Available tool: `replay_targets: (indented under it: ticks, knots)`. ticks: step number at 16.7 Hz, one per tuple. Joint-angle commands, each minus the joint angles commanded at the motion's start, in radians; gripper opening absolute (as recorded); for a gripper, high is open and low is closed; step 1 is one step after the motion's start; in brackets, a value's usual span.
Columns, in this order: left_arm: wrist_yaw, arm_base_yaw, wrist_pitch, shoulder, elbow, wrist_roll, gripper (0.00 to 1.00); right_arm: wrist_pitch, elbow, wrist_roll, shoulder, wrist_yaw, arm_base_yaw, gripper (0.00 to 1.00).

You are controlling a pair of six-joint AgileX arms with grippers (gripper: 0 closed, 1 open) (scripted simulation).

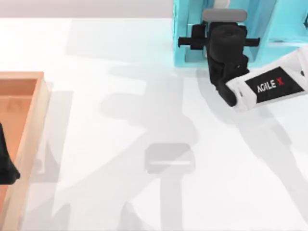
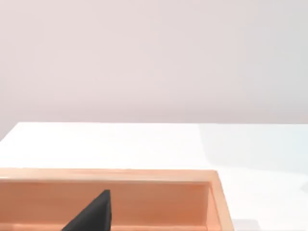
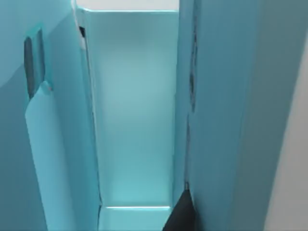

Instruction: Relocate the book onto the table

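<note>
My right gripper (image 1: 219,41) reaches into the light cyan shelf (image 1: 185,29) at the table's far right. In the right wrist view, the book (image 3: 226,120) stands upright as a darker teal-blue slab beside an open cyan compartment (image 3: 130,110). One dark fingertip (image 3: 180,216) sits against the book's near face, and the other finger is hidden. A grey-white slab (image 1: 224,14) shows just beyond the gripper in the top view. The white table (image 1: 120,57) spreads in front of the shelf. My left gripper (image 1: 5,163) is parked over the wooden tray at the left.
An orange-brown wooden tray (image 1: 29,106) with a raised rim (image 2: 144,175) lies along the table's left edge. The shelf's cyan walls close in tightly around my right gripper. Open white surface stretches between tray and shelf.
</note>
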Motion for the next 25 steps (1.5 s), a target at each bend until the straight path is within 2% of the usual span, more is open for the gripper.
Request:
replay_targets:
  ticks: [5,15,18,25]
  knots:
    - [0.000,0.000,0.000,0.000,0.000,0.000,1.00,-0.090,-0.096,-0.002,-0.162,0.052,0.043,0.00]
    - [0.000,0.000,0.000,0.000,0.000,0.000,1.00,-0.438,-0.460,0.036,-0.893,0.226,0.237,0.00]
    - [0.000,0.000,0.000,0.000,0.000,0.000,1.00,-0.490,-0.513,0.045,-0.976,0.253,0.269,0.00]
    - [0.000,0.000,0.000,0.000,0.000,0.000,1.00,-0.504,-0.513,0.043,-0.972,0.260,0.280,0.00]
